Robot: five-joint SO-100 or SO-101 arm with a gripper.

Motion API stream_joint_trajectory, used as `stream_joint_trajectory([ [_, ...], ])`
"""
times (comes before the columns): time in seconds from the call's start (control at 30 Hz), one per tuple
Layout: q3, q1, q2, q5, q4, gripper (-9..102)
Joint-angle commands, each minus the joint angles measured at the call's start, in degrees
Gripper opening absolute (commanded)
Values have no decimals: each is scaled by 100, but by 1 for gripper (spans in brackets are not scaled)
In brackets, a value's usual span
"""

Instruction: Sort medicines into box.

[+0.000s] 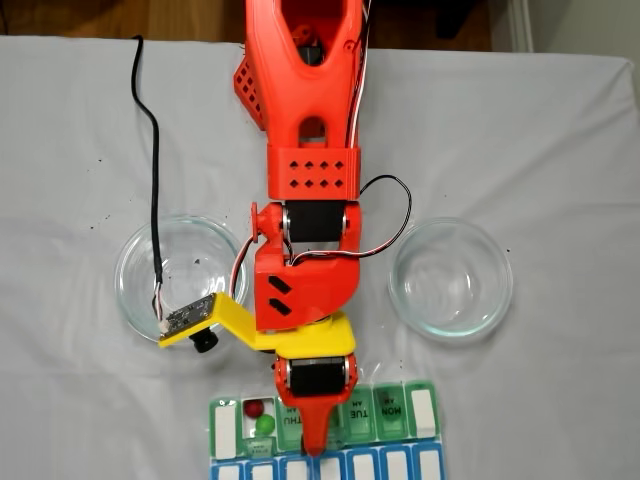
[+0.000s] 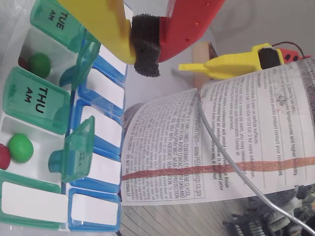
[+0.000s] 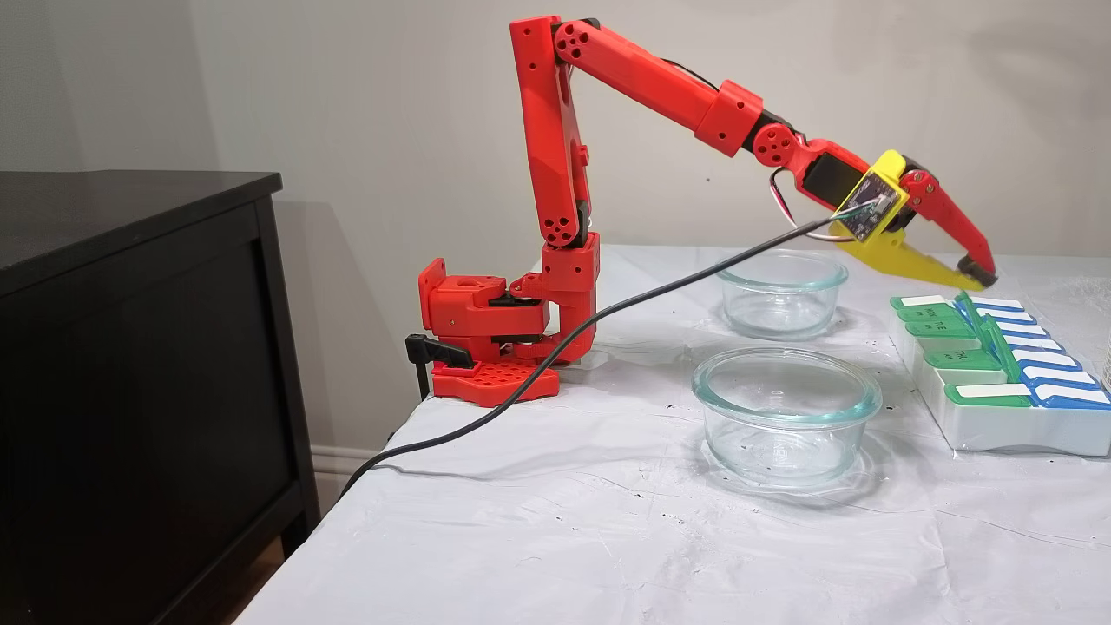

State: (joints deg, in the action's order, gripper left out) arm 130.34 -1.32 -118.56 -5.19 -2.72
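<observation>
The gripper (image 3: pixel 979 279) is held above the pill box (image 3: pixel 998 430) in the side fixed view, clear of the lids, with its yellow and red fingers brought together at the tip. In the wrist view the two fingers are seen pressed onto a black foam pad (image 2: pixel 145 46) between them — the gripper (image 2: pixel 145 54) is closed and no pill is seen in it.

The pill box (image 1: pixel 225 425) is set at the near edge of the white tabletop (image 1: pixel 560 140) in the top fixed view, just under the gripper (image 1: pixel 316 450). Two green lids are raised in the wrist view. In one open compartment beside the THU lid a green pill (image 2: pixel 20 147) is seen touching a dark red pill (image 2: pixel 4 156); in the next open compartment, beside the TUE lid, a second green pill (image 2: pixel 39 65) lies with a dark red one (image 2: pixel 22 62) partly hidden behind it. In the top fixed view one red and one green pill are made out in an open compartment at the left of the green row.

Two glass bowls (image 1: pixel 180 275) (image 1: pixel 450 277) are placed on either side of the arm — both look empty. A can with a printed label is seen beyond the box in the wrist view.
</observation>
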Motion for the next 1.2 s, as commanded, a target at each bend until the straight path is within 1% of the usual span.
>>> stream_joint_trajectory([
  [0.0,-404,-35,-606,-281,-255,0],
  [0.2,-176,-316,-132,-527,-853,0],
  [0.47,-229,-475,562,-580,-1230,0],
  [0.6,-457,-360,677,-211,-817,0],
  [0.73,-659,-325,668,-123,-396,0],
  [0.9,-290,-396,475,-220,-571,0],
  [0.97,-167,-413,316,-246,-431,0],
  [1.07,-220,-387,237,-141,-9,0],
  [1.17,-193,-352,422,-105,-88,0],
])
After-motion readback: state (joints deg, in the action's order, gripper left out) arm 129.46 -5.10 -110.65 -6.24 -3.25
